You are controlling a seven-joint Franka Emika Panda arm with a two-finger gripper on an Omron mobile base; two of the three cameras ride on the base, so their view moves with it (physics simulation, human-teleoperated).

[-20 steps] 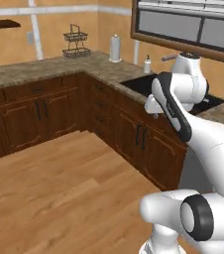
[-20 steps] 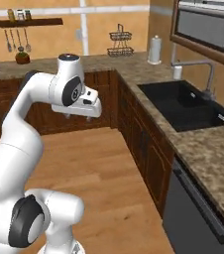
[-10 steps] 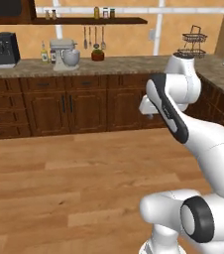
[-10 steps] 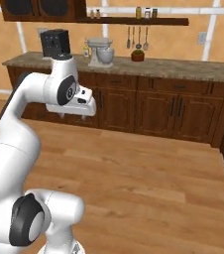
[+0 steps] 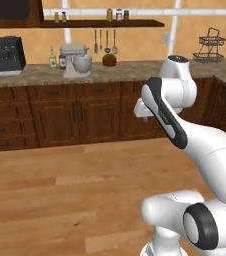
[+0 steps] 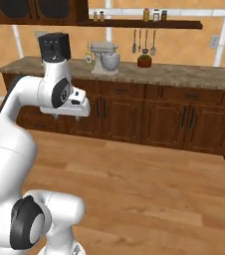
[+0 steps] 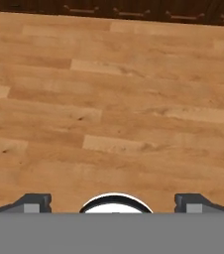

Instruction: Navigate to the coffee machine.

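From the left base view, the coffee machine point(image 5: 7, 55) stands at the counter's point(image 5: 135, 72) far left end, beside a mixer point(image 5: 76, 60). From the right, the arm partly hides it point(image 6: 54, 46). Hand view: the claw point(image 7: 112, 202) gapes wide over bare floor point(image 7: 109, 99), holding nothing. Driving too straight could stop the base off-centre, or bump the cabinets point(image 6: 184, 119).

One coffee machine point(image 5: 7, 54), one stand mixer point(image 5: 75, 60)

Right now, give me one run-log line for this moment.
phase: navigating | target: coffee machine on far counter, left | gripper: open, empty, above wood floor
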